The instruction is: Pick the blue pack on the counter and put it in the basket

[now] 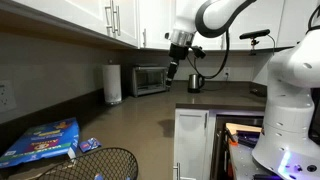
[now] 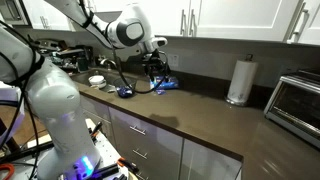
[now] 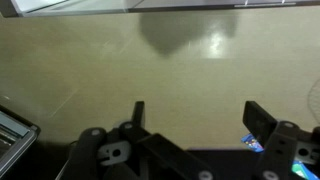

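Observation:
The blue pack [image 1: 90, 145] is a small crinkly packet lying on the dark counter [image 1: 150, 125], just beyond the rim of the black wire basket [image 1: 92, 165] [image 2: 125, 92]. It also shows in an exterior view. My gripper [image 1: 172, 70] hangs well above the counter, far from the pack, between it and the toaster oven. It shows in an exterior view [image 2: 152, 70] too. In the wrist view the gripper [image 3: 198, 120] is open and empty over bare counter. A small blue scrap [image 3: 252, 143] peeks out by one finger.
A large flat blue box [image 1: 42, 140] with colourful print lies by the wall next to the pack. A paper towel roll [image 1: 113, 83], a toaster oven [image 1: 150, 78] and a kettle [image 1: 196, 82] stand at the back. White wall cabinets hang above.

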`<state>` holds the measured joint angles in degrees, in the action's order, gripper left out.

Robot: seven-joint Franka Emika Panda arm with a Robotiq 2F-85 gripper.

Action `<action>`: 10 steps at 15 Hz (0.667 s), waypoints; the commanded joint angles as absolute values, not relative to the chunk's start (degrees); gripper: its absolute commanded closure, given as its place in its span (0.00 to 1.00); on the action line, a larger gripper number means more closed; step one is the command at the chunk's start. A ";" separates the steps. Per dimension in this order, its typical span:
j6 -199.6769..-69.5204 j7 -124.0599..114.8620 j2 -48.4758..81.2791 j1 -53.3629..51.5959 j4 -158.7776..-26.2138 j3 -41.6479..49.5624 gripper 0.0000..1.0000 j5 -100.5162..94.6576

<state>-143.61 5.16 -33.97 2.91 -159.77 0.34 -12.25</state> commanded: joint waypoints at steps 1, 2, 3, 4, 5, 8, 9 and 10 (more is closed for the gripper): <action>-143.48 5.24 -34.00 2.97 -159.71 0.24 0.00 -12.12; -143.48 5.24 -34.00 2.97 -159.71 0.24 0.00 -12.12; -143.48 5.24 -34.00 2.97 -159.71 0.24 0.00 -12.12; -144.93 5.51 -32.28 2.84 -159.07 0.22 0.00 -12.34; -145.86 5.89 -31.20 2.51 -158.60 0.25 0.00 -12.37; -150.48 6.79 -26.31 1.05 -156.74 -0.15 0.00 -12.46; -152.34 7.26 -24.07 0.35 -155.69 -0.31 0.00 -12.40; -154.11 7.67 -21.93 -0.24 -154.65 -0.56 0.00 -12.49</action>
<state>-149.38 5.37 -29.50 1.06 -158.56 0.01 -12.25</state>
